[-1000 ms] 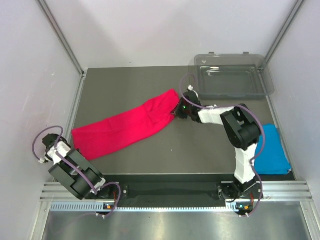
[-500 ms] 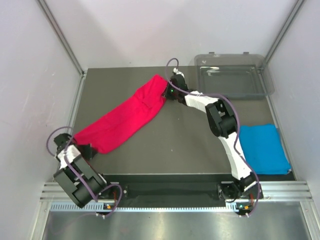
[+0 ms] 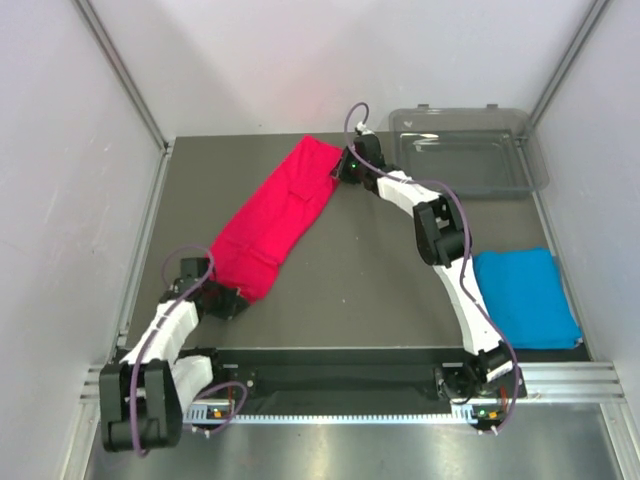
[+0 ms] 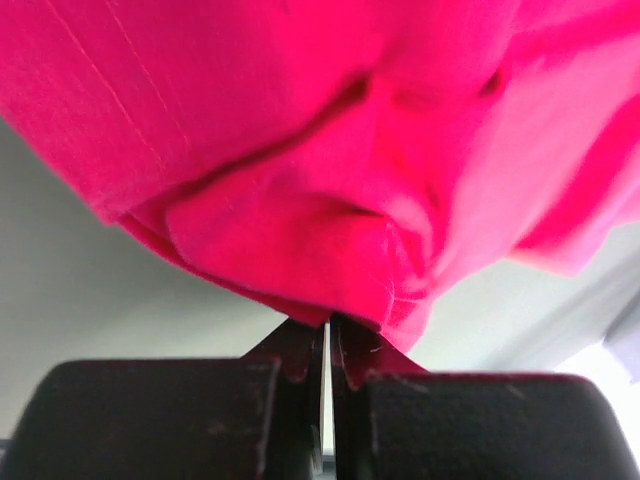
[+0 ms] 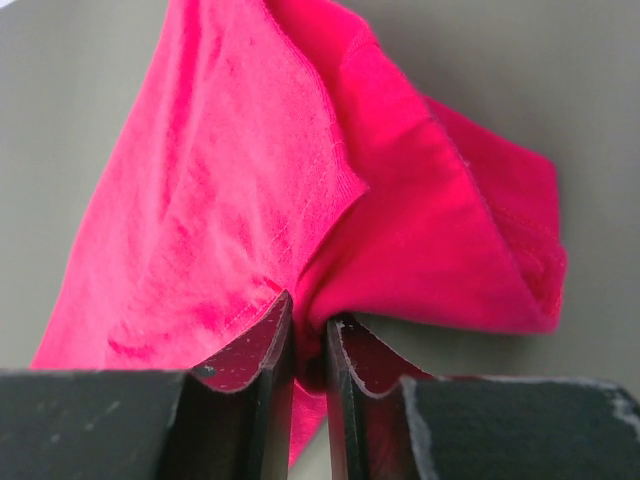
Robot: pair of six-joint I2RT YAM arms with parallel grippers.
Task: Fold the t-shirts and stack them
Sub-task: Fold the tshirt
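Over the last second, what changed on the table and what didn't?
The right gripper, shut on the pink shirt, carried its far end back and leftward. The left gripper, already shut on the near end, carried it rightward, so the shirt lies steeper. The blue shirt and clear tray stayed put.

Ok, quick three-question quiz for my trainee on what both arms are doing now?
1. True or false: the blue shirt lies on the table, outside the tray.
2. The right gripper is: A) open over the tray; B) shut on the far end of the pink shirt; C) shut on the blue shirt.
3. Fill in: the left gripper pinches the pink shirt's ___ end (near/far).
Key: 1 true; 2 B; 3 near.
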